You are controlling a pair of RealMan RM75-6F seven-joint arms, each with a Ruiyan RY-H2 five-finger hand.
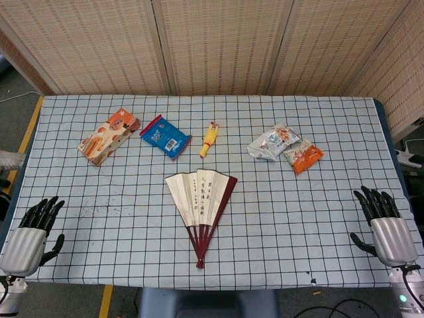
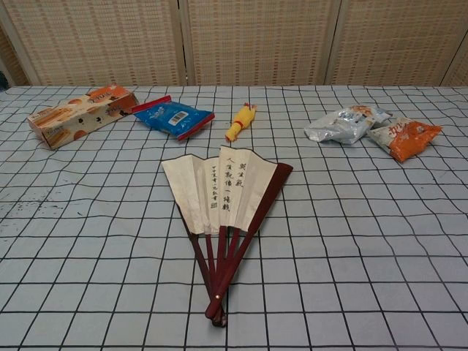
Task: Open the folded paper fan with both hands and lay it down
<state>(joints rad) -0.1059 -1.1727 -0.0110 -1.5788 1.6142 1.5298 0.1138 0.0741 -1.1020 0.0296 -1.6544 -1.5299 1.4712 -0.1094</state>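
Note:
The paper fan [image 1: 201,202] lies spread partway open on the checked tablecloth, cream leaf with black writing and dark red ribs meeting at a pivot toward the table's front edge. The chest view shows the fan [image 2: 223,197] at centre, flat on the cloth. My left hand [image 1: 30,235] hovers above the table's front left corner, fingers apart and holding nothing. My right hand [image 1: 385,225] hovers above the front right corner, also open and empty. Both hands are far from the fan. Neither hand appears in the chest view.
Along the far side lie an orange snack box [image 1: 108,136], a blue packet [image 1: 165,136], a yellow rubber chicken toy [image 1: 209,138], a silver packet [image 1: 271,143] and an orange packet [image 1: 303,156]. A woven screen [image 1: 218,46] stands behind the table.

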